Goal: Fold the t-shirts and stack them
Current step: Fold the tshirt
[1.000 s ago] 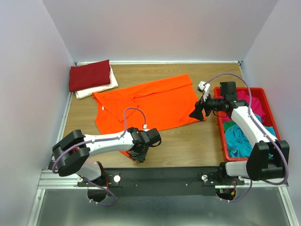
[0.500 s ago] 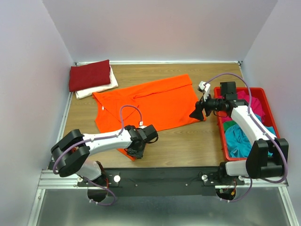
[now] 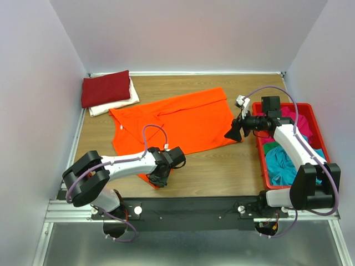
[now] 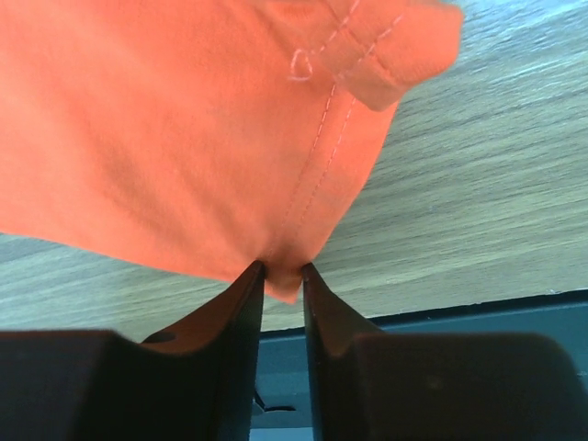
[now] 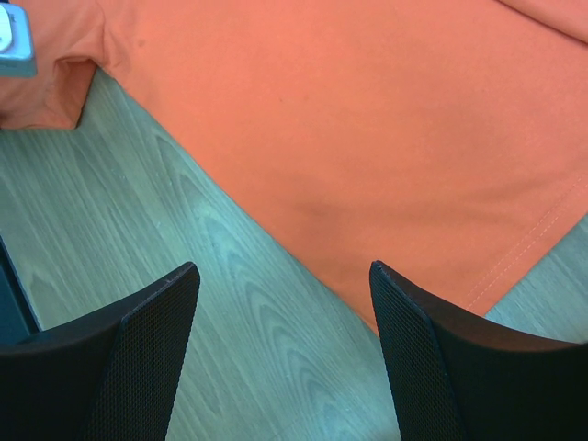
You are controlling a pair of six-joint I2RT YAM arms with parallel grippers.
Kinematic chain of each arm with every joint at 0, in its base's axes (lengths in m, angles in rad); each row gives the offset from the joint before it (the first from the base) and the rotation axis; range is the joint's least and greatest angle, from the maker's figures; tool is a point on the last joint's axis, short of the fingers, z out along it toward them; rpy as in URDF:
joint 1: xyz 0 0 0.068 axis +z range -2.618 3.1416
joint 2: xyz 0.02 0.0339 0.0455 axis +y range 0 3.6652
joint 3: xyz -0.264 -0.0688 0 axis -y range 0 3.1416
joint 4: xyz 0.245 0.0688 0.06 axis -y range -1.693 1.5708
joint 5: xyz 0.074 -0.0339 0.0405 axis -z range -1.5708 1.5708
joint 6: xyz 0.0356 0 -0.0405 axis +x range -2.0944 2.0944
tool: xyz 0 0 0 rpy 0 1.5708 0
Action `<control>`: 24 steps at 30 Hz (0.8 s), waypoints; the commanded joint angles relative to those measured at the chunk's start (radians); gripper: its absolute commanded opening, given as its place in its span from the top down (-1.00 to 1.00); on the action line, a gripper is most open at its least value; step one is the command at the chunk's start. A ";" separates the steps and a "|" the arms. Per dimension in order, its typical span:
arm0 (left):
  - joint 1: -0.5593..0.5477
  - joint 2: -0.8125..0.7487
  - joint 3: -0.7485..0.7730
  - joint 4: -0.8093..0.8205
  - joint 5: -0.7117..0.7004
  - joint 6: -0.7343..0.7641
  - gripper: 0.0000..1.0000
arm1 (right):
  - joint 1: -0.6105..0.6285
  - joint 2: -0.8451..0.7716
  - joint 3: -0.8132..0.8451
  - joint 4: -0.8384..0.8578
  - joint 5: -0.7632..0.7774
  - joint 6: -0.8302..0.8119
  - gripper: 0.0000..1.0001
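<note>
Your left arm has slid a little leftward along the near edge of the orange t-shirt (image 3: 177,119) since a second ago; your right arm has hardly shifted. The left pincer (image 4: 282,276) is closing on a thin fold at the cloth's very edge, beside a stitched seam, low over the wooden surface (image 3: 222,166). The right pincer (image 5: 283,271) is spread wide with nothing in it, hovering over the shirt's lower right corner. The shirt lies spread mid-surface, between the folded dark red t-shirt (image 3: 105,87) at the far left and the red tray (image 3: 316,119).

That bite looks shallow, so a quick pull may let the cloth slip free. With only one corner held, lifting may drag the shirt askew.

From above, your left wrist hides its fingertips and the cloth beneath. Your right arm covers part of the tray's contents.
</note>
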State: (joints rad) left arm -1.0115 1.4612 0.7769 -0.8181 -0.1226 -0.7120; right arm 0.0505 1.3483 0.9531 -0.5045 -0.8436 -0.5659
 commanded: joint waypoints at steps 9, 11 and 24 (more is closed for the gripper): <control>0.005 0.010 0.036 -0.013 0.005 0.022 0.81 | -0.021 -0.026 -0.008 -0.032 -0.045 -0.009 -0.62; 0.005 -0.010 0.054 -0.012 0.005 0.023 0.95 | -0.021 -0.025 -0.011 -0.035 -0.038 -0.020 -0.62; 0.007 -0.093 0.058 0.013 0.032 0.052 1.00 | -0.021 -0.011 -0.008 -0.258 0.149 -0.621 -0.48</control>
State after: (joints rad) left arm -1.0080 1.4067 0.8318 -0.8230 -0.1089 -0.6697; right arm 0.0372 1.3388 0.9329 -0.6388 -0.8066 -0.8997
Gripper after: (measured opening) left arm 0.008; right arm 0.751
